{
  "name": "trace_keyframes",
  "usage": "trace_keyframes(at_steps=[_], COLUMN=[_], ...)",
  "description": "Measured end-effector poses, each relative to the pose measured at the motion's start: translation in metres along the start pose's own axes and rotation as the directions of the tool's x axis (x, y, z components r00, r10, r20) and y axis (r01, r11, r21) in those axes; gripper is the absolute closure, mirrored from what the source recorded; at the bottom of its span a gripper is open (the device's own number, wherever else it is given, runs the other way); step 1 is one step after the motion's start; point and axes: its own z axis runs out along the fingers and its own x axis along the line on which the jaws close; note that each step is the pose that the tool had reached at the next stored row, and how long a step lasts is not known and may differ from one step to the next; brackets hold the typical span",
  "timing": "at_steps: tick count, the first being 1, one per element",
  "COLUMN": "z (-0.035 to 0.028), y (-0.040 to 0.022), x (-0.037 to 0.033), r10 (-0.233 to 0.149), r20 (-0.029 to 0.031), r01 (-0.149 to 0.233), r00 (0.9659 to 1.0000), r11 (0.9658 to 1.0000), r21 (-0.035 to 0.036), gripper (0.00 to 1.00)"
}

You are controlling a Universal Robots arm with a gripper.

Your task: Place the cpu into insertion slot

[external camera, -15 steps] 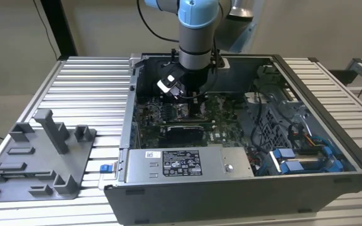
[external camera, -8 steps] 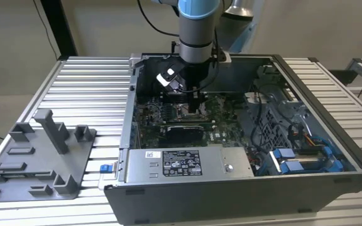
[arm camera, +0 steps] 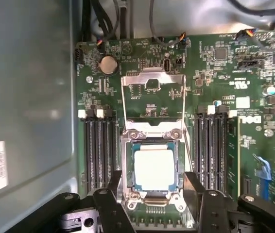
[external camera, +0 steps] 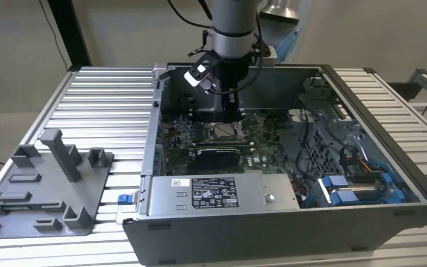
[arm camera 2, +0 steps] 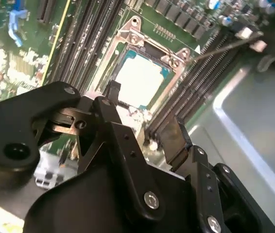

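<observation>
**Chip Seen Sitting in Its Socket, Gripper Open Above It**

Closest to the wrist cameras, the black gripper (arm camera: 149, 194) is seen with its two fingers (arm camera: 114, 182) spread apart. Nothing is held between them. In the second wrist view the same gripper (arm camera 2: 145, 119) is seen from the side, with its fingers wide open just above the board.

The cpu (arm camera: 154, 168) is found lying flat inside the insertion slot (arm camera: 152, 138). Its pale silver face is turned up and is framed by the shiny metal of the socket. The metal cover plate (arm camera: 153, 97) of the socket is swung up and open. In the second wrist view the cpu (arm camera 2: 138, 80) is seen resting in the insertion slot (arm camera 2: 149, 41), and a thin wire lever (arm camera 2: 225, 46) is seen sticking out to the side.

The socket is ringed by the green circuit board (arm camera: 225, 73). Long black memory slots (arm camera: 98, 150) are set on both sides of it.

In the exterior view the arm is lowered into the open computer case (external camera: 288, 222), and the gripper (external camera: 224, 108) is hung just above the insertion slot (external camera: 224, 131). A grey box (external camera: 221, 192) with a white label is placed near the front. A grey holder tray (external camera: 39, 189) is laid on the table (external camera: 102, 94) at the exterior view's left.
</observation>
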Motion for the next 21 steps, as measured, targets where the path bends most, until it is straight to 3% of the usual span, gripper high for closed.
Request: trace_keyframes(at_steps=[3,5,20,21], z=[-0.0187,-0.0251,-0.0259,-0.0259], y=[0.0010,0.0013,0.0051,0.0053], x=[0.0018,0.0025,0.0028,0.0028], r10=[0.000,0.000,0.000,0.000], r20=[0.0001,0.0002,0.0001,0.0001], r01=[0.000,0.000,0.000,0.000], r00=[1.0000,1.0000,1.0000,1.0000], r11=[1.0000,1.0000,1.0000,1.0000], r21=[0.0000,0.0001,0.0000,0.0000], gripper=[0.00,0.00,0.00,1.00])
